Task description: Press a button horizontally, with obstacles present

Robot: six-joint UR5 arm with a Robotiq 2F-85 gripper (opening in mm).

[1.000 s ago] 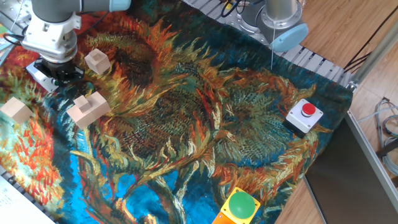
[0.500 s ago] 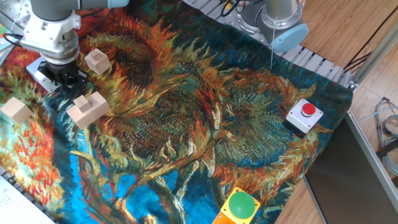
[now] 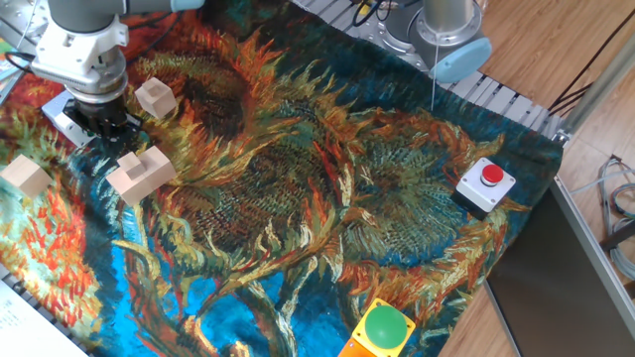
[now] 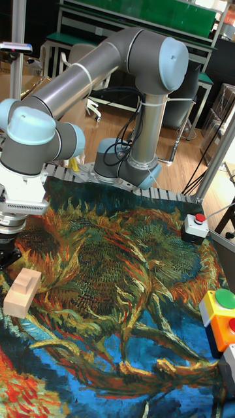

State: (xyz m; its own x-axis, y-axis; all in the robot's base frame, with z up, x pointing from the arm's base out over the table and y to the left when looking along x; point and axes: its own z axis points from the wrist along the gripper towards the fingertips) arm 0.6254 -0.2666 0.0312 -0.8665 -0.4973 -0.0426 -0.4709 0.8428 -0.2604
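Fixed view: the surface (image 3: 556, 139) is spread with a sunflower-painting cloth (image 3: 327, 198) in orange, teal and blue, and bare wood shows past its right edge. The gripper (image 3: 99, 121) stands low at the far left corner, its dark fingers against a white box (image 3: 55, 112). The green button on that box is hidden behind them, and I cannot tell whether the fingers are spread or pressed together. One cube (image 3: 156, 97) sits just right of the gripper, and the notched block (image 3: 139, 174) lies just in front of it. A second cube (image 3: 27, 176) is at the left edge. A wide stretch of cloth separates these from the red button (image 3: 485, 185) near the right edge and the green dome (image 3: 385, 327) at the near edge.

Tall fixed view: the arm (image 4: 98, 65) arches from its base at the far edge down to the left edge. The notched block (image 4: 23, 290) lies beside the fingers. Behind are a wooden floor and green-topped benches (image 4: 150, 16).
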